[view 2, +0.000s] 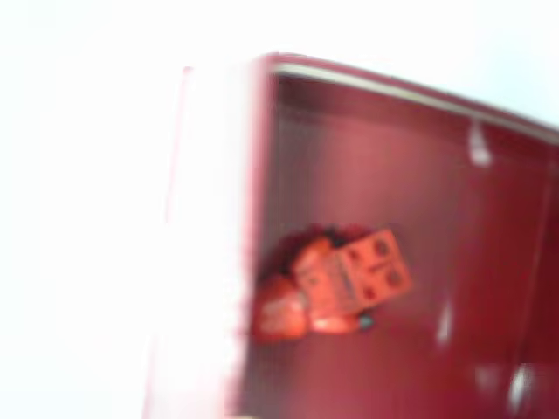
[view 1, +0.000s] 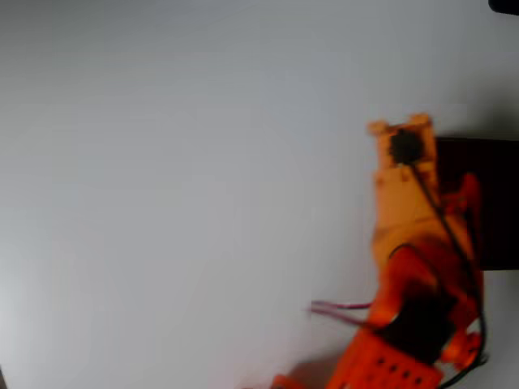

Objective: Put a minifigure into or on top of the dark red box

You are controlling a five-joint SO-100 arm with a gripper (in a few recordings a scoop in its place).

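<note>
In the wrist view the dark red box [view 2: 376, 131] lies below the camera, with its thin near-left corner and maroon inner walls showing. The minifigure [view 2: 336, 284], bright red and blurred, lies on its side on the box floor close to the left wall, and nothing grips it. In the overhead view the box [view 1: 496, 203] is a very dark rectangle at the right edge. The orange arm reaches up from the bottom, and its gripper [view 1: 464, 203] hangs over the box's left edge. The arm's body hides how the jaws stand.
The white table [view 1: 178, 178] spreads to the left of the arm and the box. Red and black wires [view 1: 340, 309] trail from the arm near the bottom. The box's left wall [view 2: 262, 218] rises right beside the minifigure.
</note>
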